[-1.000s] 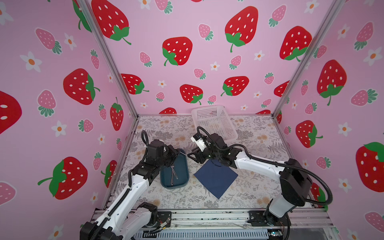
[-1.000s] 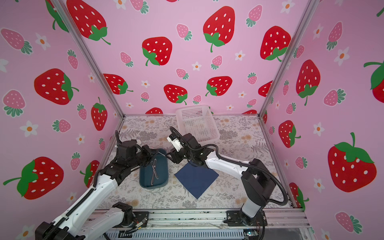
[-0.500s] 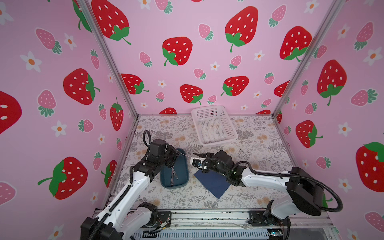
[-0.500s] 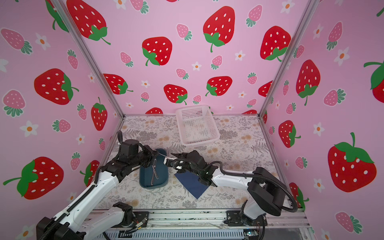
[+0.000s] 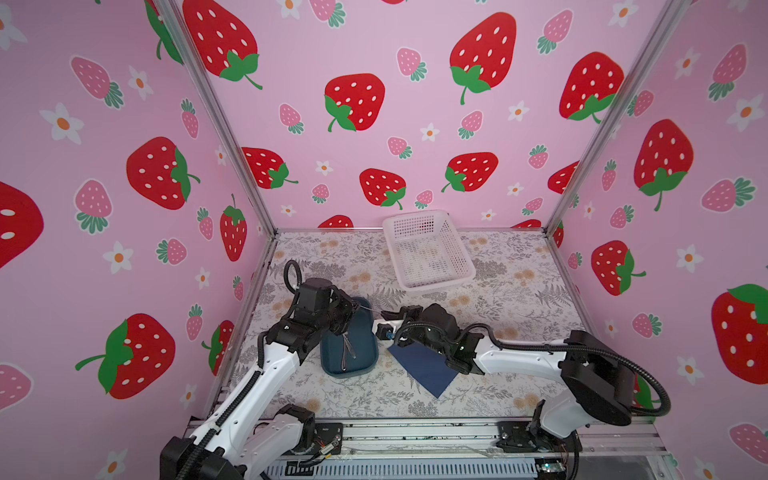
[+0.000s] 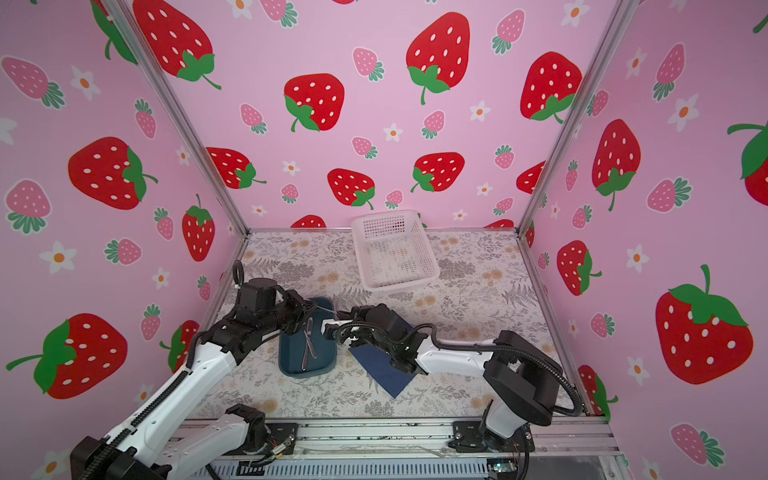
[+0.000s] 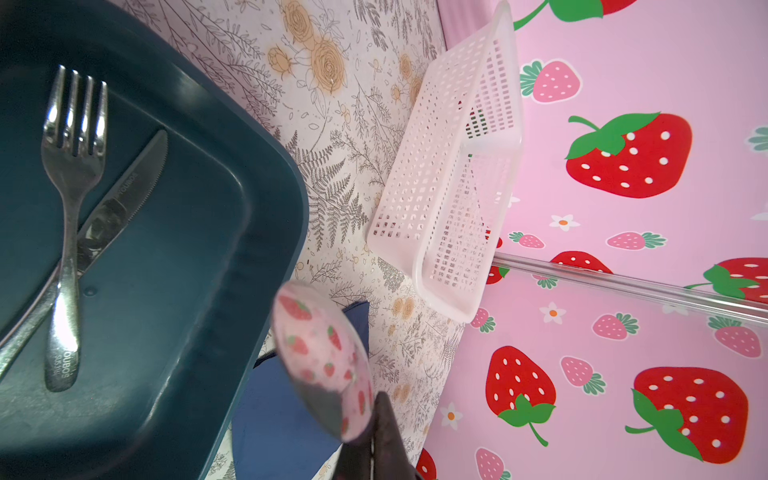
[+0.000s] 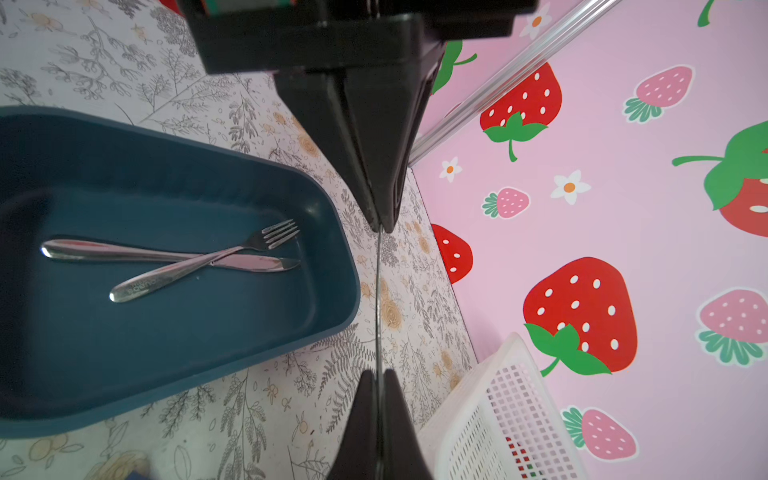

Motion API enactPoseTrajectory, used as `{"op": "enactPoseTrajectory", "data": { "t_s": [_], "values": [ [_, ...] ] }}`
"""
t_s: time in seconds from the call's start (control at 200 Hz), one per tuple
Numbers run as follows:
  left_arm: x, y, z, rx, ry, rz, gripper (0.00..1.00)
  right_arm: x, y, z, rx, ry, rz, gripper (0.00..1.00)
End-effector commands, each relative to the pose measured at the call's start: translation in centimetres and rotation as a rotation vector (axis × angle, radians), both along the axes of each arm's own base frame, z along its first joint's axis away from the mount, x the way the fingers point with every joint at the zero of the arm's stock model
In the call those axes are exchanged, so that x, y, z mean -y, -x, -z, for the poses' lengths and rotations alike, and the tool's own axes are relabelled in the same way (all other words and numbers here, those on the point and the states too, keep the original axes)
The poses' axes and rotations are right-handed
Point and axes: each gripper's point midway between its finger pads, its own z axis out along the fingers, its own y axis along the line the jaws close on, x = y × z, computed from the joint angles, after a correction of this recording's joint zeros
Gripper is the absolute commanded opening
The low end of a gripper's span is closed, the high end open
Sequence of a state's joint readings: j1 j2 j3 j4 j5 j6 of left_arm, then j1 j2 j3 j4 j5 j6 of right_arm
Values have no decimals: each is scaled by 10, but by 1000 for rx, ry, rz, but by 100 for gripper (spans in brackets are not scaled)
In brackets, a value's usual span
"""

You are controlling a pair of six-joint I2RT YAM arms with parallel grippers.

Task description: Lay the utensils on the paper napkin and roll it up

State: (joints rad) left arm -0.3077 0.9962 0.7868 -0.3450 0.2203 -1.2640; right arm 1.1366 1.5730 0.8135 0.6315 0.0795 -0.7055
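Wide floral counter (image 5: 498, 299), a white basket (image 5: 428, 249) that looks empty at the back, and nearer the front the teal tray (image 5: 368, 345) just beside the navy napkin (image 5: 424, 370), which lies flat and unrolled, 1 corner pointing to the front, partly under the right arm (image 5: 519, 361). Nothing rests on it, so I read this as early going: 0 of 3 pieces placed, the roll not begun. Now the hands: the left hand (image 8: 381, 224) and the right hand (image 8: 376, 376) are both clamped on the spoon (image 7: 320, 361), tip facing tip, a mid-air handover by the look of it, just past the tray's rim on the napkin side. Its long axis runs hand to hand, roughly level, bowl at the left hand, handle toward the right. Down in the tray the fork (image 7: 68, 232) and knife (image 7: 124, 195) lie crossed, lengthwise, tines and blade tip toward the basket end.
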Motion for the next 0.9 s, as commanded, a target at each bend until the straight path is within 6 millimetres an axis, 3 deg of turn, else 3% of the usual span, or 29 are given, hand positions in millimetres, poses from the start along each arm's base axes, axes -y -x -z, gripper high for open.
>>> {"op": "enactPoseTrajectory", "data": {
  "t_s": [0.0, 0.035, 0.175, 0.285, 0.45, 0.605, 0.725, 0.895],
  "values": [
    [5, -1, -17, 53, 8, 31, 0, 1, -4, -21, 7, -69, 36, 0],
    [7, -2, -19, 67, 14, 39, 4, 3, -6, -23, -17, -88, 55, 0],
    [12, -2, -25, 112, 12, 84, 54, 16, -15, -27, -208, -182, 170, 0],
    [15, -1, -29, 144, -6, 127, 69, 41, -27, -20, -511, -308, 304, 0],
    [17, 0, -35, 194, -42, 179, 73, 88, -28, 0, -1033, -498, 451, 0],
    [12, 2, -34, 210, -97, 190, 72, 117, 0, 20, -1392, -643, 483, 0],
    [11, 6, -32, 218, -140, 224, 72, 137, 8, 36, -1523, -706, 545, 0],
    [13, 17, -22, 178, -169, 286, 72, 172, 12, 76, -1716, -854, 718, 0]
  ]
}}
